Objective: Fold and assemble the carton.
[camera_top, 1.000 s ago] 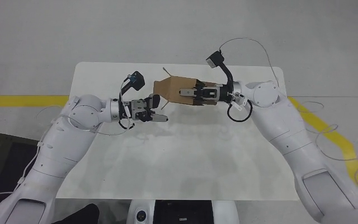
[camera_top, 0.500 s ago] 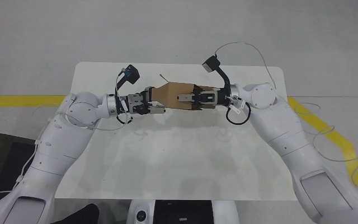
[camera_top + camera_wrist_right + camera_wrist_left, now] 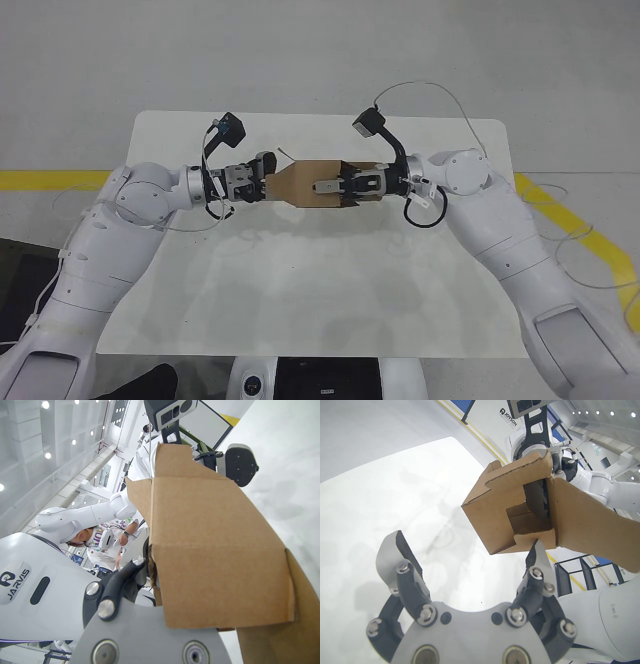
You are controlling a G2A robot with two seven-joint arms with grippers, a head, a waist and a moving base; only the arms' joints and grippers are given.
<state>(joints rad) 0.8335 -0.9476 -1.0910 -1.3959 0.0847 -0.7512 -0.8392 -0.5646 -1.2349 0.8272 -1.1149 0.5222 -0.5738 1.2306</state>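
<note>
The right gripper (image 3: 338,186) is largely covered by the carton (image 3: 300,184) in the right wrist view. One dark pad (image 3: 535,500) is made out inside the carton's open end in the left wrist view. The carton is clamped by the right gripper and raised above the table (image 3: 300,300). The left gripper (image 3: 467,540) is spread wide at the carton's open end. One fingertip (image 3: 537,550) is touching a flap edge, and nothing is gripped.

Probably a robotics lab, grey floor (image 3: 300,50), yellow floor line (image 3: 50,180), high ceiling spotlights (image 3: 45,404), white table (image 3: 320,290)
</note>
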